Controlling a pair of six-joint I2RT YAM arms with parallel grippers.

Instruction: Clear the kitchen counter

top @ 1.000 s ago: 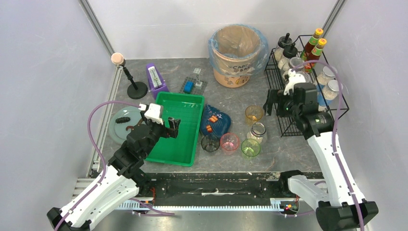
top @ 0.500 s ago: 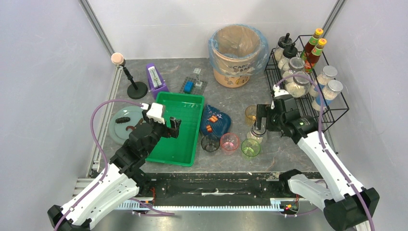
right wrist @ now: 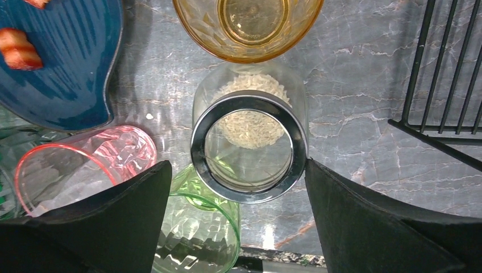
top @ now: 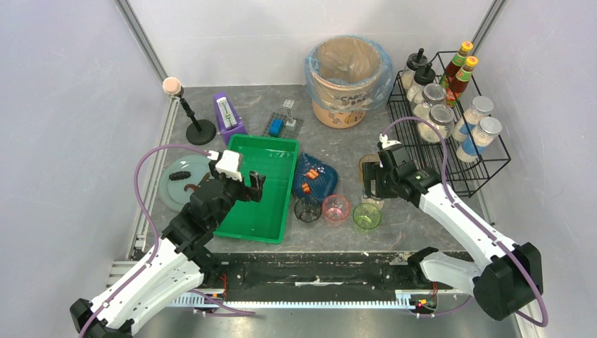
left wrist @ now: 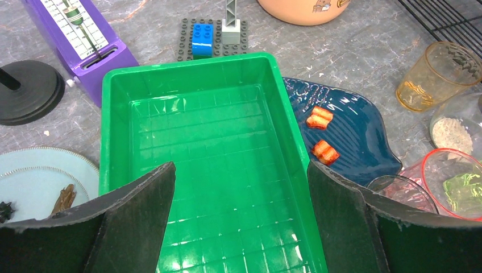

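The kitchen counter (top: 338, 141) is a dark grey mottled top. On it stand a glass jar of rice with a metal rim (right wrist: 249, 145), an amber cup (right wrist: 248, 25), a pink cup (right wrist: 85, 170), a green cup (right wrist: 196, 227) and a dark clear cup (top: 307, 209). My right gripper (right wrist: 237, 165) is open and hovers right above the rice jar, one finger on each side of it, not touching. In the top view the right gripper (top: 372, 184) hides most of the jar. My left gripper (left wrist: 241, 170) is open and empty above the green tray (left wrist: 119, 85).
A blue plate (top: 320, 184) with orange pieces lies right of the tray. A black wire rack (top: 486, 165) with jars and bottles stands at the right. At the back are a lined bin (top: 347, 70), a purple metronome (top: 227, 116) and a brick plate (top: 283, 125). A grey plate (top: 169, 189) lies at the left.
My right arm has swung left and down from the wire rack to above the rice jar. The left arm has hardly moved.
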